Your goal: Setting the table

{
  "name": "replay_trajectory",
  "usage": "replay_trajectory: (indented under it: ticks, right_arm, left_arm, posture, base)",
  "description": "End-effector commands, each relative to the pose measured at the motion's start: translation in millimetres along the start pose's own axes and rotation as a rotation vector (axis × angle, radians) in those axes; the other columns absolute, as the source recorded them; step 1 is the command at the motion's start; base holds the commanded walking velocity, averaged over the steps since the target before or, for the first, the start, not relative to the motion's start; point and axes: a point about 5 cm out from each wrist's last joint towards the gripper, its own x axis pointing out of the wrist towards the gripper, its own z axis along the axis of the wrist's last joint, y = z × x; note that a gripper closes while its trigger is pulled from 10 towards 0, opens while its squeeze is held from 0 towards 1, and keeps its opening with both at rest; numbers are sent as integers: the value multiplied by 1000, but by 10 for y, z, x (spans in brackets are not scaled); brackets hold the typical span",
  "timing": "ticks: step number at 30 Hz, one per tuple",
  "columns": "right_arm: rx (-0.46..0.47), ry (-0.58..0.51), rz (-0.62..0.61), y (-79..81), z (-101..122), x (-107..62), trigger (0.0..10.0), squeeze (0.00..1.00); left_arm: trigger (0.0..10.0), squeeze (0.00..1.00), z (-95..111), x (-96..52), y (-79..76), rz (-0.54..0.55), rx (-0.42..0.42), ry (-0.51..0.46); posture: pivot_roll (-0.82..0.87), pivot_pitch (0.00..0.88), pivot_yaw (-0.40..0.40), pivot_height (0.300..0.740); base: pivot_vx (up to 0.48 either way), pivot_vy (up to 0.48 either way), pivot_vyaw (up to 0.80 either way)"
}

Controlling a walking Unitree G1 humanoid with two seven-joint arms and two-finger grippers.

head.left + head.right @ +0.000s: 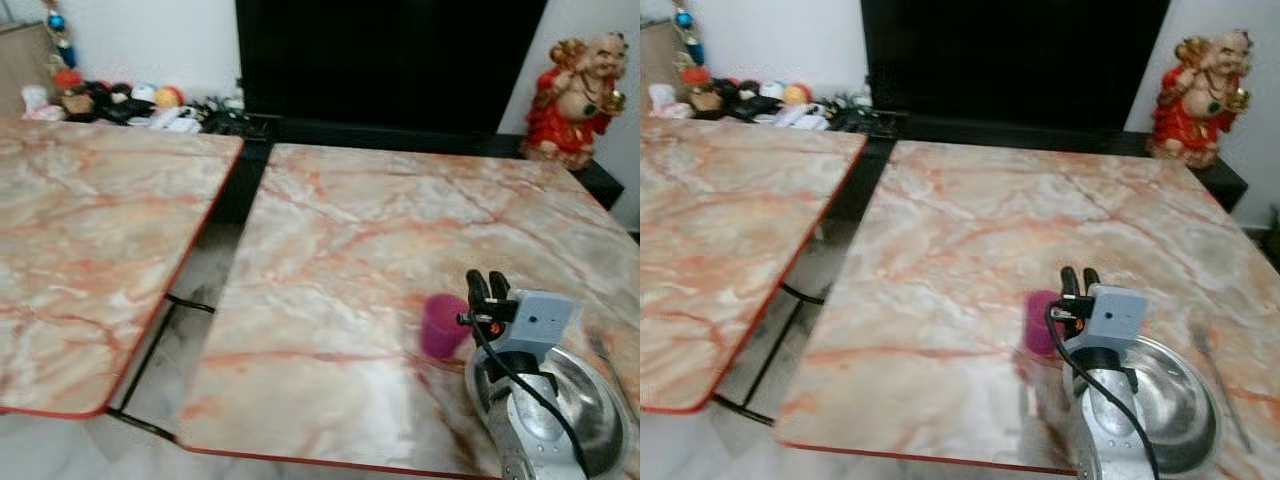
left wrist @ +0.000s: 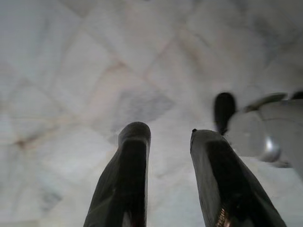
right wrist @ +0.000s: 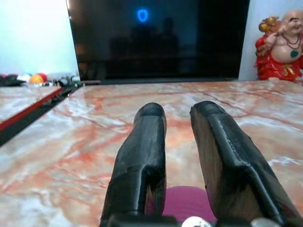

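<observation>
A pink cup (image 1: 441,326) stands on the marble table (image 1: 350,230) near its front right. Just right of it sits a steel bowl (image 1: 585,405), and a piece of cutlery (image 1: 1217,372) lies beyond the bowl. My right gripper (image 1: 487,276) hovers over the cup's right side and the bowl's far rim, pointing away from me. In the right wrist view the fingers (image 3: 147,142) stand apart with nothing between them, and the cup's rim (image 3: 182,202) lies below them. My left gripper (image 2: 165,132) hangs open over the pale floor.
A second marble table (image 1: 90,220) stands to the left, with a narrow gap (image 1: 190,290) down to the floor between the two. A red figurine (image 1: 578,95) sits at the back right, a dark screen (image 1: 390,60) behind, and toys (image 1: 120,100) at the back left.
</observation>
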Motion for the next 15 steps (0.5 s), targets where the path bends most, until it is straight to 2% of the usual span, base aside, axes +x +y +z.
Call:
replay_trajectory:
  ticks: [1, 2, 5, 15]
  right_arm:
    - [-31, -18, -18, -78, 37, -17, 10000, 0]
    - [-60, -60, -6, -66, 113, -2, 10000, 0]
    - [-57, -107, 9, -27, 201, 17, 10000, 0]
    - [-65, -83, 84, 121, 132, 14, 10000, 0]
  left_arm:
    - [10000, 0, 13, 11, -36, -12, -8, 6]
    - [10000, 0, 84, 26, -27, -9, -9, -4]
    - [10000, 0, 152, 43, -38, -9, -11, -14]
    - [10000, 0, 118, 50, -128, -16, -19, -9]
  posture:
    - [-61, 80, -1, 740]
    - [-59, 78, -1, 740]
    - [-58, 76, -3, 740]
    - [-44, 69, -10, 740]
  base:
    - [0, 480, 0]
    - [0, 480, 0]
    - [0, 480, 0]
    - [0, 480, 44]
